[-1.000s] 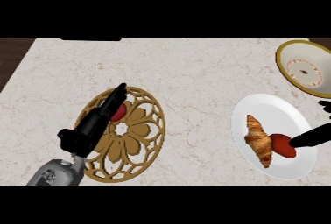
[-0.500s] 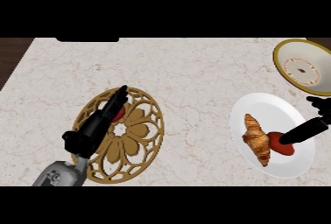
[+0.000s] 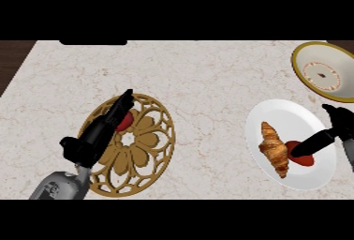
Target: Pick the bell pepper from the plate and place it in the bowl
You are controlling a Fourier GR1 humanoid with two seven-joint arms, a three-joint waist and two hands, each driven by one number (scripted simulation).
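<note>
A red bell pepper (image 3: pixel 304 160) lies on the white plate (image 3: pixel 283 115) at the right, beside a croissant (image 3: pixel 274 149). My right hand (image 3: pixel 323 138) comes in from the right edge. Its straight fingers slope down-left onto the top of the pepper and hide part of it, while the thumb sticks up apart from them; the hand is open. The bowl (image 3: pixel 309 55), yellow-rimmed with a white inside, stands at the far right corner, beyond the plate. My left hand (image 3: pixel 102 133) lies open with straight fingers over a gold openwork plate (image 3: pixel 142 161) at the left.
A small red thing (image 3: pixel 125 123) shows on the gold plate, mostly hidden under my left fingers. A dark strip of floor (image 3: pixel 12 58) borders the counter's left edge. Bare marble counter (image 3: pixel 207 84) stretches between the two plates.
My right hand has shifted slightly left over the white plate, its fingers staying on the pepper. The left forearm has stayed about where it was. The pepper has not moved.
</note>
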